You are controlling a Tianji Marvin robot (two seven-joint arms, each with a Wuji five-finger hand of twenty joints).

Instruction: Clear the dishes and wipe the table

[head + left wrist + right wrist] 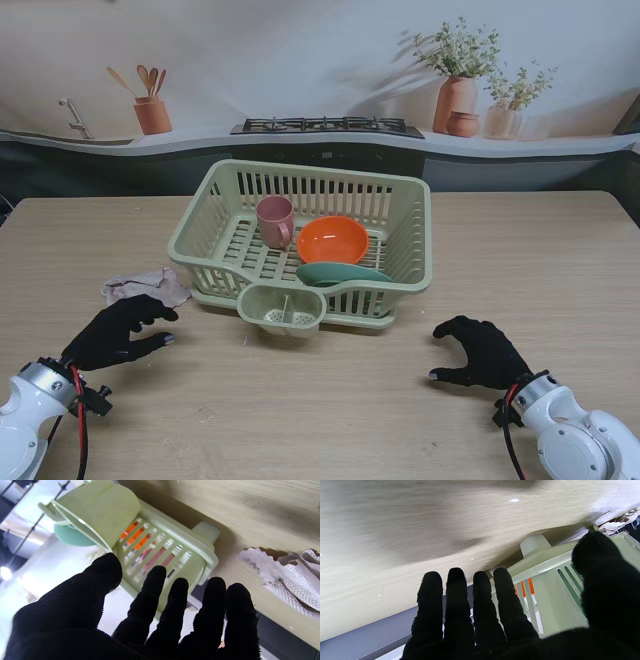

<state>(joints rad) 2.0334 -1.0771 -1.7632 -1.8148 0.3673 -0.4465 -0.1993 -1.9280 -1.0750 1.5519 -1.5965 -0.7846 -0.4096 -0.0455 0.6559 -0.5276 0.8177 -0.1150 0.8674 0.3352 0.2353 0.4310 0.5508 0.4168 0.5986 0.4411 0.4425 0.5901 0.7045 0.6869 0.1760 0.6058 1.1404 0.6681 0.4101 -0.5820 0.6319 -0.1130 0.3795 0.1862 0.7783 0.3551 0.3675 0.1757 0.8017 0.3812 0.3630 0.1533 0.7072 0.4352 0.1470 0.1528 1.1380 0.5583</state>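
Left hand (118, 330): fingers apart, holding nothing, just beside crumpled cloth (145, 287) near tabletop's left edge.
Right hand (481, 352): fingers spread, empty, near front right.
Dish rack (405, 262): tabletop centre; holds pink cup (275, 220), orange bowl (332, 240), green plate (340, 273).
Tabletop (520, 260): pale wood grain.
Room: stove (327, 125), potted plants (457, 75) behind.

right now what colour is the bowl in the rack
Orange; the bowl shows best in the stand's view.
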